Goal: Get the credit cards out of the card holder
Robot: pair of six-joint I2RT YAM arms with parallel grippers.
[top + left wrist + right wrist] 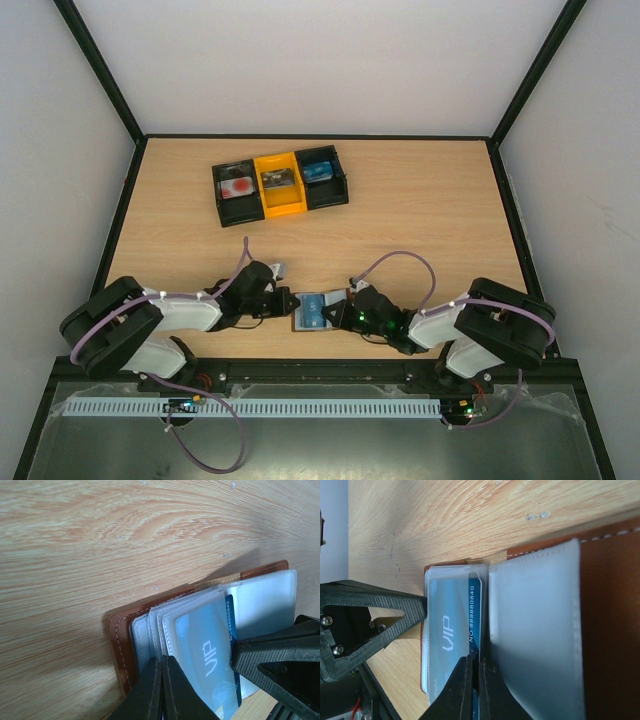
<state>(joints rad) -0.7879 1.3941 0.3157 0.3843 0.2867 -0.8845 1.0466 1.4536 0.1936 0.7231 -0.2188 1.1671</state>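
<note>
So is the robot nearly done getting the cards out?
Not yet. Done: the reddish-brown leather card holder lies open. In hand: the right claw pinches the blue plastic VIP card, mostly inside its clear plastic sleeve, while the left claw clamps the holder's sleeves. Left: sliding that card out, plus any others hidden.

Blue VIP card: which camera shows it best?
The right wrist view. There the blue card fills the middle, its VIP and number readable. The left wrist view shows it hazy behind the card holder's clear sleeves. The top view shows only a tiny blue patch.
</note>
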